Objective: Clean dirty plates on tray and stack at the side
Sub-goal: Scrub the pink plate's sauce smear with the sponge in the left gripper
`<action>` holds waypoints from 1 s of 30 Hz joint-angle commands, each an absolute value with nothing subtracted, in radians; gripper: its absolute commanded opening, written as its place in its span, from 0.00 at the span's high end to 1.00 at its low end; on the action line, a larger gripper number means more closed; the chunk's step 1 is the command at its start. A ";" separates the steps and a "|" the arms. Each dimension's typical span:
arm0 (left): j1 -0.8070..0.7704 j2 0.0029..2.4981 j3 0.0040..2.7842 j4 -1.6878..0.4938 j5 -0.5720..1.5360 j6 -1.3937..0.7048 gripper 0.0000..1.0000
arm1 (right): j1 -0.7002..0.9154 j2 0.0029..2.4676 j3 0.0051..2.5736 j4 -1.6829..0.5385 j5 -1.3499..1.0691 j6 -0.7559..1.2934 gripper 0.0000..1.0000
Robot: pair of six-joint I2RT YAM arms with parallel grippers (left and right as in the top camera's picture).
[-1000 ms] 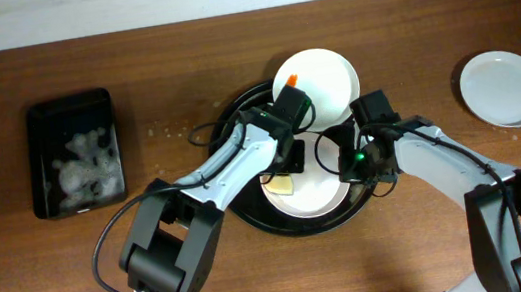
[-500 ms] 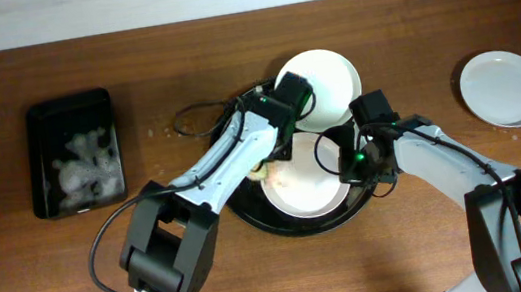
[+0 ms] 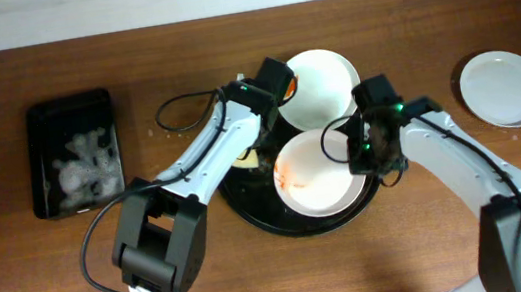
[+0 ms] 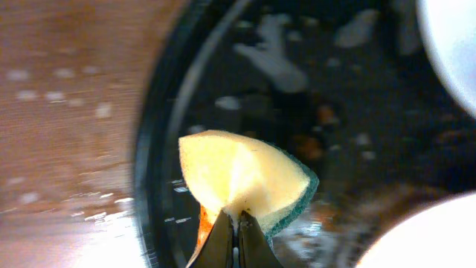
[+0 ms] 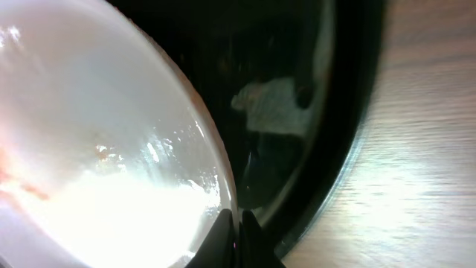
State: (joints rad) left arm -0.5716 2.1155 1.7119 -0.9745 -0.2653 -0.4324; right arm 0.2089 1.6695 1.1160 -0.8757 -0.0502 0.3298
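I hold a sponge and a dirty plate over the tray.

My left gripper (image 4: 236,227) is squeezed tight on the yellow and green sponge (image 4: 242,175), above the left edge of the black tray (image 4: 152,149). My right gripper (image 5: 236,223) pinches the right rim of the dirty plate (image 3: 316,171), which has orange smears and is over the tray. Another white plate (image 3: 325,85) is at the tray's far edge. A clean plate (image 3: 504,88) lies on the table, well off to my right.
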 commanded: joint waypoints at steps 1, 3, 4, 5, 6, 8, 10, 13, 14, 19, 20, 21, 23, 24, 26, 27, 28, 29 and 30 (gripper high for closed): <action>-0.525 2.126 1.730 -0.958 -0.054 -0.387 1.00 | 0.211 1.633 1.229 -0.947 0.060 0.262 0.96; -0.511 2.126 1.730 -0.958 -0.011 -0.382 1.00 | 0.236 1.633 1.264 -0.979 0.116 0.262 0.96; -0.504 2.126 1.730 -0.958 0.017 -0.371 1.00 | 0.253 1.633 1.278 -0.994 0.158 0.263 0.96; -0.494 2.126 1.730 -0.958 0.051 -0.364 1.00 | 0.281 1.633 1.293 -1.011 0.229 0.273 0.96; -0.486 2.126 1.730 -0.958 0.079 -0.364 1.00 | 0.310 1.633 1.307 -1.028 0.300 0.289 0.96; -0.471 2.126 1.730 -0.954 0.149 -0.347 1.00 | 0.353 1.633 1.324 -1.052 0.385 0.321 0.96; -0.459 2.126 1.730 -0.951 0.228 -0.331 1.00 | 0.392 1.633 1.333 -1.063 0.443 0.331 0.96; -0.441 2.126 1.730 -0.951 0.302 -0.307 1.00 | 0.448 1.633 1.340 -1.063 0.521 0.331 0.96; -0.435 2.126 1.730 -0.951 0.315 -0.294 1.00 | 0.467 1.633 1.343 -1.063 0.558 0.330 0.96; -0.413 2.113 1.730 -0.972 0.319 -0.276 1.00 | 0.551 1.633 1.355 -1.065 0.725 0.335 0.96; -0.406 2.106 1.730 -0.978 0.319 -0.274 1.00 | 0.564 1.633 1.364 -1.069 0.748 0.334 0.96; -0.402 2.102 1.730 -0.981 0.323 -0.274 1.00 | 0.570 1.633 1.370 -1.073 0.759 0.334 0.96; -0.389 2.084 1.730 -0.983 0.385 -0.244 1.00 | 0.590 1.633 1.397 -1.078 0.779 0.334 0.96; -0.389 2.081 1.730 -0.983 0.398 -0.242 1.00 | 0.593 1.633 1.404 -1.079 0.779 0.334 0.96; -0.389 2.075 1.730 -0.983 0.439 -0.240 1.00 | 0.595 1.633 1.417 -1.089 0.776 0.334 0.96; -0.389 2.075 1.730 -0.982 0.480 -0.233 1.00 | 0.595 1.633 1.423 -1.102 0.766 0.351 0.96; -0.389 2.075 1.728 -0.982 0.533 -0.229 1.00 | 0.595 1.633 1.428 -1.127 0.742 0.389 0.96; -0.389 2.075 1.725 -0.981 0.558 -0.228 1.00 | 0.595 1.633 1.428 -1.139 0.726 0.407 0.96; -0.389 2.075 1.722 -0.981 0.583 -0.227 1.00 | 0.595 1.633 1.428 -1.151 0.709 0.422 0.96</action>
State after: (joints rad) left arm -0.3897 2.1181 1.7123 -0.9802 0.4305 -0.2600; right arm 0.5873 1.6547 1.4010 -1.1229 0.7204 0.3401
